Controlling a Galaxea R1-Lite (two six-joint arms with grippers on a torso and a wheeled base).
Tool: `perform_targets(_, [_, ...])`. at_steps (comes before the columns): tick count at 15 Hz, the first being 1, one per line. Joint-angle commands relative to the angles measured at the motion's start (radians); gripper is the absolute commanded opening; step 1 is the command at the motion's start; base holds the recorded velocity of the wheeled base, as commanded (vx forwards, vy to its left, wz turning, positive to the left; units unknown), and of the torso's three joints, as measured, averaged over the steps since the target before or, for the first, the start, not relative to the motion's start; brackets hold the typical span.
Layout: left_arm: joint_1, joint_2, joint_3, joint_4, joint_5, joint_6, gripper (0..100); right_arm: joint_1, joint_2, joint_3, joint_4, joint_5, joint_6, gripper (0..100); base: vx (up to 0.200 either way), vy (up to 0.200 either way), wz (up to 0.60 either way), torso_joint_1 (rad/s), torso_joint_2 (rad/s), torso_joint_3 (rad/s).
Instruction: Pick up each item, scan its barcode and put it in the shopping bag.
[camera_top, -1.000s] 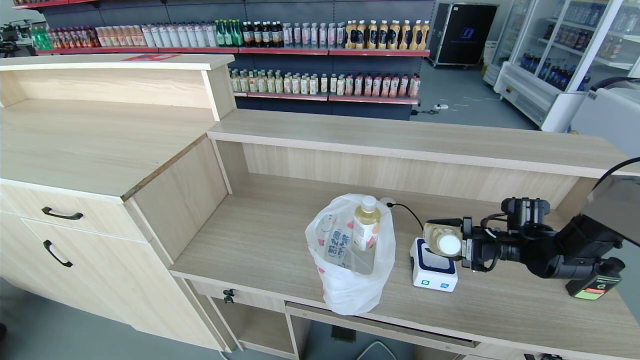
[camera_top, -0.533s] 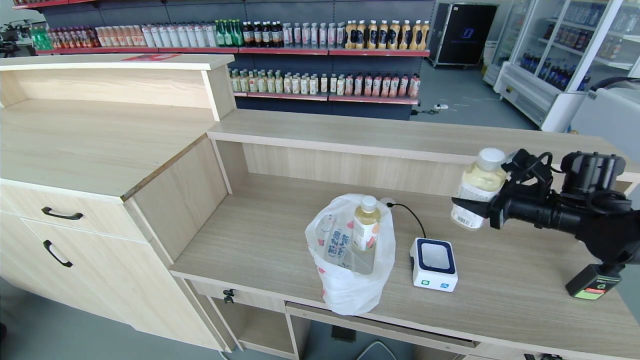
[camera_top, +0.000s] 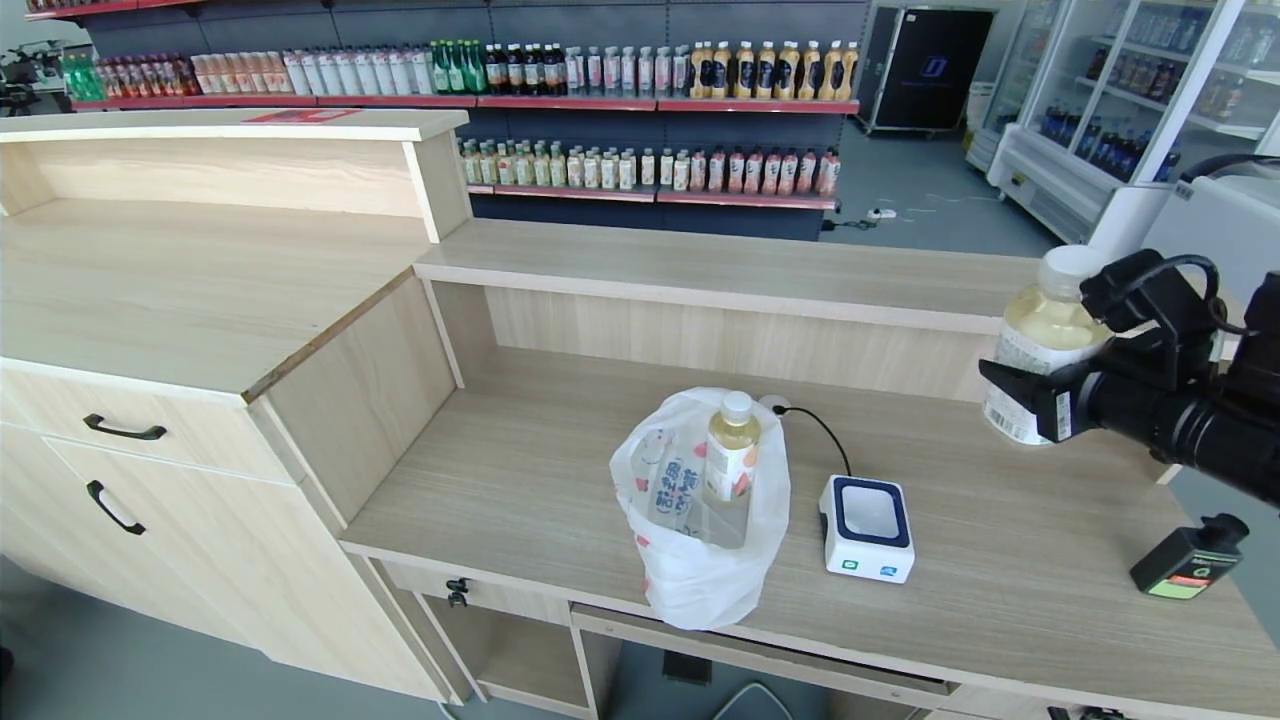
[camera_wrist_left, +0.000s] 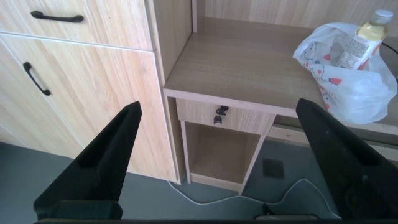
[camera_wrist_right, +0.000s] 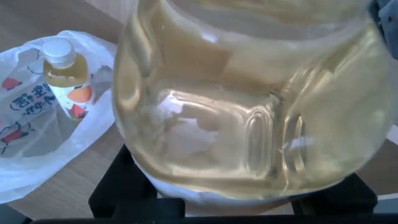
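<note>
Currently the right gripper (camera_top: 1062, 352) is clamped on the bottle (camera_top: 1032, 335), held upright above the counter's (camera_top: 1000, 600) right end, probably for base-first lowering into the shopping bag (camera_top: 700, 570). The bag stands at the front edge beside the scanner (camera_top: 868, 527) and holds another bottle (camera_top: 732, 450). The left gripper (camera_wrist_left: 217, 106) has its fingers apart. Drink shelves (camera_top: 600, 75) line the shop behind.

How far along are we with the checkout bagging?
Done: a first bottle stands in the shopping bag. In hand: the right hand holds a second bottle upright, raised to the right of the scanner. Left: the second bottle has yet to go into the bag; it has already been held over the scanner.
</note>
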Motion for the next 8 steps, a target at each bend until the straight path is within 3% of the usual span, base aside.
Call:
perform_targets(1, [0.000, 0.000, 0.000, 0.000, 0.000, 0.000, 100, 0.041, -0.033, 0.018, -0.010, 0.000, -0.019, 0, 0.000, 0.000, 0.00, 0.000, 0.00, 0.000])
perform_targets(2, [0.000, 0.000, 0.000, 0.000, 0.000, 0.000, 100, 0.087, -0.033, 0.028, -0.037, 0.013, -0.017, 0, 0.000, 0.000, 0.00, 0.000, 0.00, 0.000])
perform_targets(6, [0.000, 0.000, 0.000, 0.000, 0.000, 0.000, 100, 0.265, 0.076, 0.041, -0.180, 0.006, -0.088, 0, 0.000, 0.000, 0.60, 0.000, 0.00, 0.001])
perform_targets(8, [0.000, 0.000, 0.000, 0.000, 0.000, 0.000, 100, 0.288, 0.173, 0.042, -0.229, 0.016, -0.091, 0, 0.000, 0.000, 0.60, 0.002, 0.00, 0.002])
